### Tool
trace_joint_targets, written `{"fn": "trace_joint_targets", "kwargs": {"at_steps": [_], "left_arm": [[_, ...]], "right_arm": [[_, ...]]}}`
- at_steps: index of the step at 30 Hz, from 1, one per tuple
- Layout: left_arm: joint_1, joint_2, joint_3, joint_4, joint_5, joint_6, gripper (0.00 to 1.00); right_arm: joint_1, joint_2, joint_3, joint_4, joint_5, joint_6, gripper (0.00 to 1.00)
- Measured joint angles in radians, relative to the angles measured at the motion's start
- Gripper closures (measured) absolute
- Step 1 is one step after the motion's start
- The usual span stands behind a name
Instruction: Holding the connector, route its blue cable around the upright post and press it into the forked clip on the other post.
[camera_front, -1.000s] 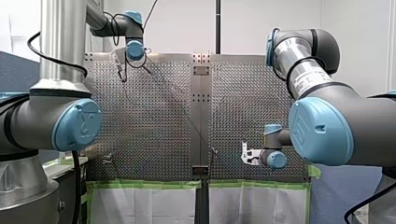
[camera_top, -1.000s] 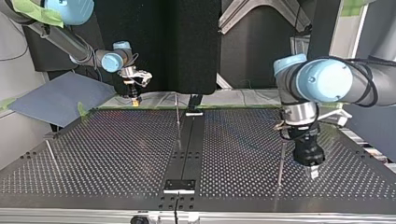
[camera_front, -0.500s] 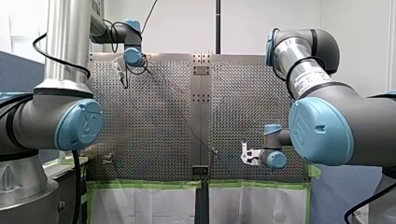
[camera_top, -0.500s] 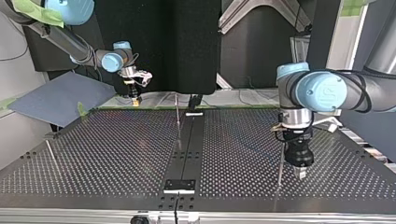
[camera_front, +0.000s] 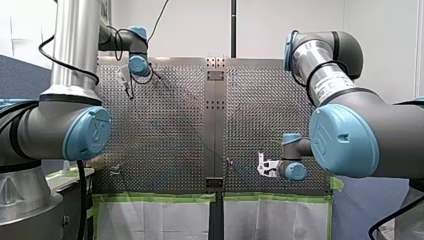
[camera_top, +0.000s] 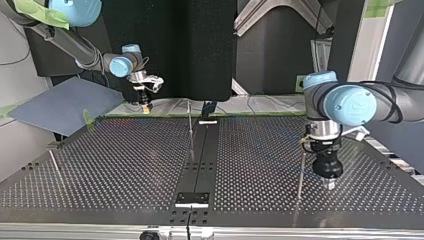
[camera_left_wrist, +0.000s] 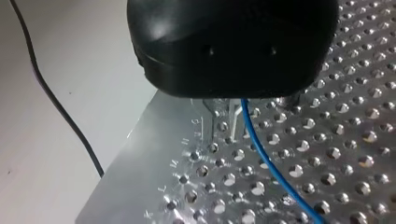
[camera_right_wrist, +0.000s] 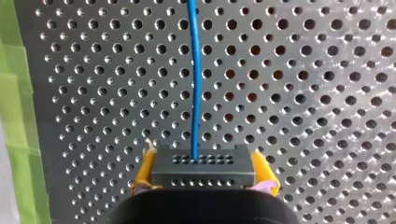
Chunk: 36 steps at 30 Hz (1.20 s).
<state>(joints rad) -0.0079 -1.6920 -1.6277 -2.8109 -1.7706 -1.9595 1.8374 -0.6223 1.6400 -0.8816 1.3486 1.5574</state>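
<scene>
Connector (camera_right_wrist: 203, 170), one, shows only in the right wrist view, grasped in my right gripper (camera_right_wrist: 204, 161) jaws. One blue cable (camera_right_wrist: 196, 84) leaves it. Whether my left gripper (camera_left_wrist: 223, 122) jaws are closed, I cannot tell.

Bench surroundings.
Perforated table (camera_top: 125, 165) with dark centre strip (camera_top: 206, 150); green tape (camera_front: 155, 198) along its near edge in front view; grey-blue sheet (camera_top: 60, 105) beyond its corner at top view's left; black wire (camera_left_wrist: 46, 88) beside the table.
</scene>
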Motion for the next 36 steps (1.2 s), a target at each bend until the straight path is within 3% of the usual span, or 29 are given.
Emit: {"fn": "trace_joint_targets", "kwargs": {"at_steps": [12,21,24,36], "left_arm": [[0.021,0.0,-0.073,0.065,0.033,-0.063,0.79],[0.026,0.0,-0.122,0.106,0.055,-0.1,0.7],[0.021,-0.003,-0.145,0.126,0.057,-0.103,0.62],[-0.012,-0.087,-0.173,0.196,0.134,-0.141,0.64]], "right_arm": [[0.004,0.001,0.0,-0.002,0.0,0.0,0.91],[0.006,0.002,0.0,-0.004,0.0,0.0,0.91],[0.006,0.002,0.0,-0.005,0.0,0.0,0.91],[0.009,0.004,0.0,-0.005,0.0,0.0,0.91]]}}
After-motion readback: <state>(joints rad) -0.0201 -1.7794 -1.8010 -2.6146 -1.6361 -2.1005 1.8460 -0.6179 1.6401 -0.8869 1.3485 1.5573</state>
